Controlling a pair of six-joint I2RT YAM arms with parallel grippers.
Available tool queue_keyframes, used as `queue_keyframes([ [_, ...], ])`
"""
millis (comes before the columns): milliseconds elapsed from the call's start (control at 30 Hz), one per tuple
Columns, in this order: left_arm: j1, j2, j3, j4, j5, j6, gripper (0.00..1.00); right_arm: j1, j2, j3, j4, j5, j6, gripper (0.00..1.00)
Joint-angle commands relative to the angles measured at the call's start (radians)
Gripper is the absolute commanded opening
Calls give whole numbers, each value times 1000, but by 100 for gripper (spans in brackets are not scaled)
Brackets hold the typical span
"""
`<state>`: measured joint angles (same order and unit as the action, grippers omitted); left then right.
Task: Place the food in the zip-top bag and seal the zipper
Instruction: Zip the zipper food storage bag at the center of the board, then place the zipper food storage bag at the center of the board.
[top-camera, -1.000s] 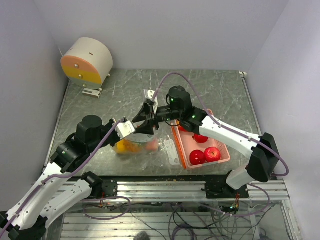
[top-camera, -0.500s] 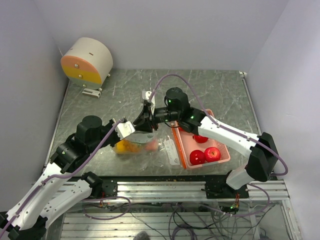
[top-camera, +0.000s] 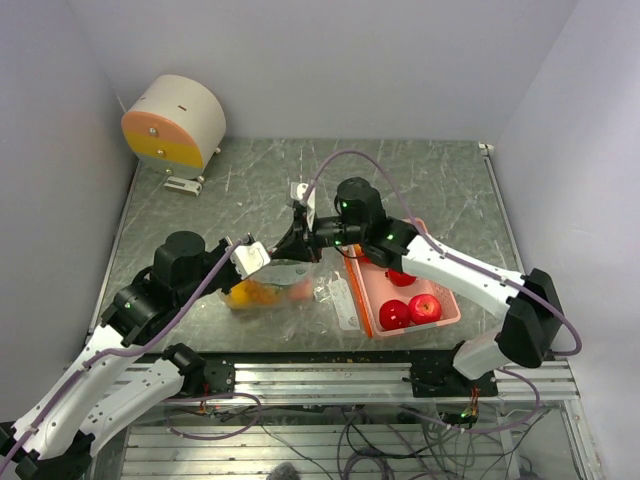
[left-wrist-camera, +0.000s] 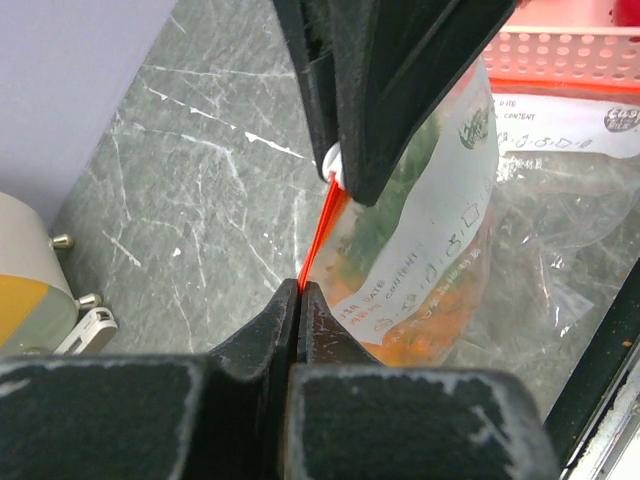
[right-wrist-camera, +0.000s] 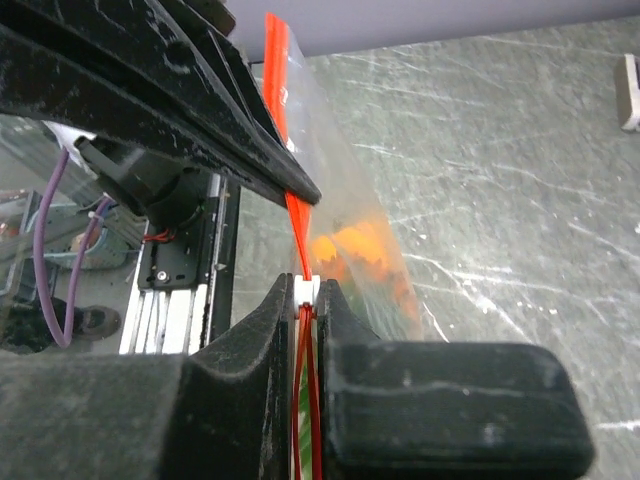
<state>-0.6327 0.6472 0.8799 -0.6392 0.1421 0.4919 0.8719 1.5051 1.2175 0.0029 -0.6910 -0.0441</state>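
Observation:
The clear zip-top bag (top-camera: 285, 287) hangs between my two grippers, just above the table. A bumpy orange fruit with green leaves (top-camera: 256, 293) is inside it, and also shows in the left wrist view (left-wrist-camera: 430, 320). My left gripper (top-camera: 258, 262) is shut on the end of the bag's red zipper strip (left-wrist-camera: 318, 225). My right gripper (top-camera: 299, 238) is shut on the white zipper slider (right-wrist-camera: 308, 289), a short way along the strip from the left jaws. Red apples (top-camera: 425, 307) lie in the pink basket (top-camera: 448, 293). Pepper and peach are not visible.
The pink basket stands right of the bag, under my right arm, and shows in the left wrist view (left-wrist-camera: 560, 60). A round white and orange device (top-camera: 175, 122) sits at the back left. The aluminium rail (top-camera: 330, 372) runs along the table's front edge.
My right gripper was half open and has now closed on the zipper. The left arm has held still with the strip end.

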Motion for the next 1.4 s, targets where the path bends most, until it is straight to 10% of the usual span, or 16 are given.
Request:
queue_keyframes([
  [0, 1, -17, 28, 2, -167, -47, 7, -64, -95, -67, 28, 82, 29, 0],
  [300, 1, -20, 56, 2, -366, -91, 7, -183, -217, -171, 36, 115, 45, 1],
  [567, 1, -19, 64, 107, -587, -162, 7, -186, -227, -77, -49, 341, 218, 98],
  [700, 1, 3, 56, 182, -839, -240, 7, -196, -269, -84, -143, 612, 341, 100],
  [900, 19, 108, 54, 163, -1164, -420, 19, -201, -220, -117, -314, 580, 372, 100],
  [1100, 151, 190, 64, 112, -976, -608, 99, -197, -248, -211, -320, 569, 391, 100],
  [1367, 168, 160, 173, 98, -693, -652, 100, 46, -161, -177, -356, 690, 396, 99],
])
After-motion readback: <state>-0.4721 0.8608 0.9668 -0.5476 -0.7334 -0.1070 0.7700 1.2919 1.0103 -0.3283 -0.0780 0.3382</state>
